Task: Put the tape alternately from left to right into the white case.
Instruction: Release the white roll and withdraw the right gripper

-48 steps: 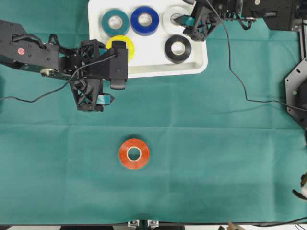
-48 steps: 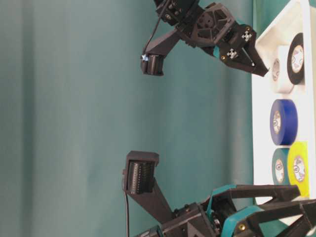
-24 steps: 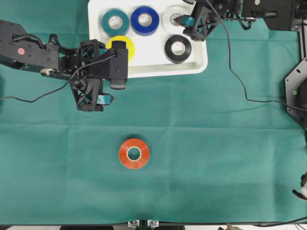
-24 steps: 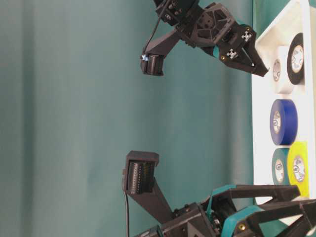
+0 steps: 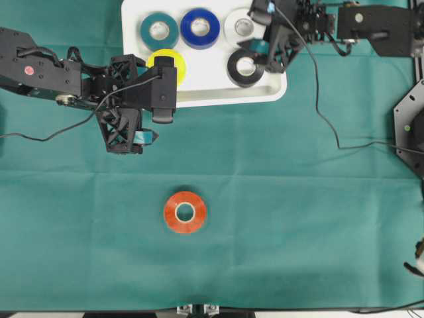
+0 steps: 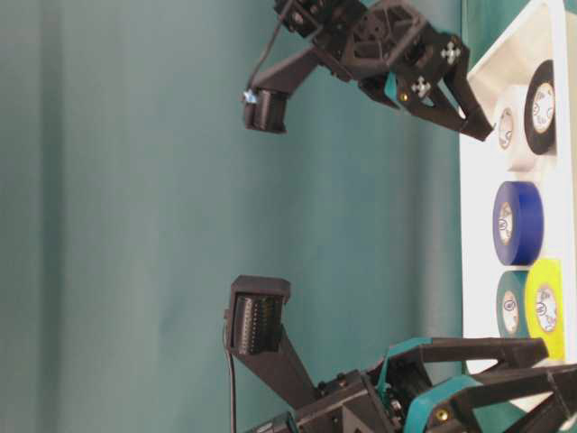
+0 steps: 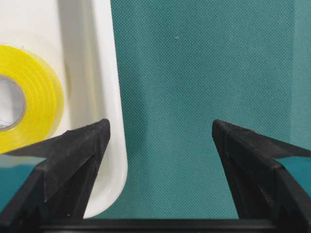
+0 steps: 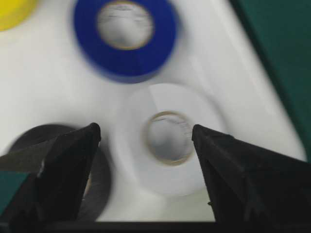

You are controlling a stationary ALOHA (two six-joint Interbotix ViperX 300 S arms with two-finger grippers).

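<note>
Tape: white roll [image 8: 167, 138] below right gripper [image 8: 146, 133] | gripper spread, empty | inside white case [image 5: 218, 93]

Two black arms – lattice-framed, teal-tipped pincers, trailing black cables, red dot marking

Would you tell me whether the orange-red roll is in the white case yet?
Out. The orange-red roll lies flat on the green cloth, apart from the white case.

Green cloth [image 5: 298, 218] bears white case [image 5: 218, 96], orange-red roll [image 5: 185, 212] well apart.
</note>
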